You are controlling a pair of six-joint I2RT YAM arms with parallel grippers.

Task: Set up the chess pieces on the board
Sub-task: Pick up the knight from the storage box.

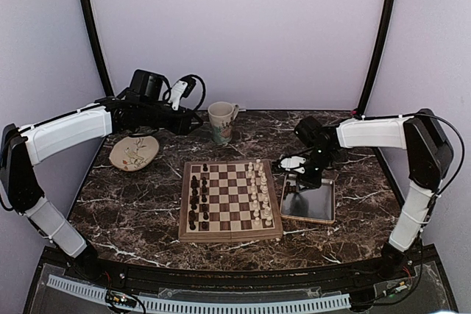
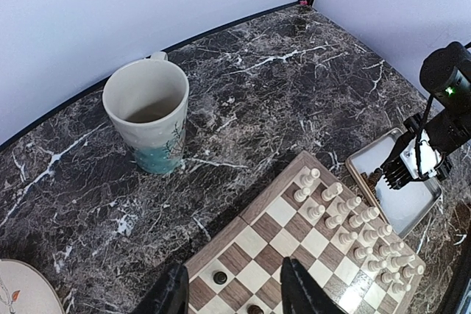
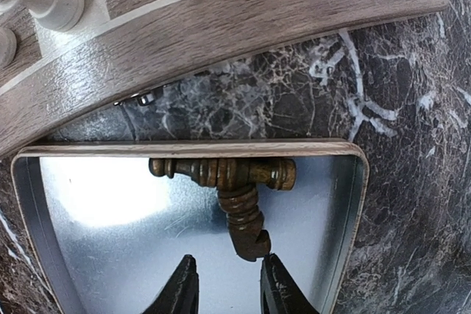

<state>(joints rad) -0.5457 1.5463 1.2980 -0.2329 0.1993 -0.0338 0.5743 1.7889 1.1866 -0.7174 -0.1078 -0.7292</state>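
**Fetching the last dark pieces from the tray**

We are holding the right gripper low in the tray, jaws parted and empty, tips just short of a dark piece lying on its side. A second piece is lying crosswise behind it, against the far wall. Beyond, the board is carrying rows of dark men along its left side. Next, we judge, we are needing to straddle the nearer piece and close. The left gripper is hovering unclenched, holding nothing, near the board's far left corner
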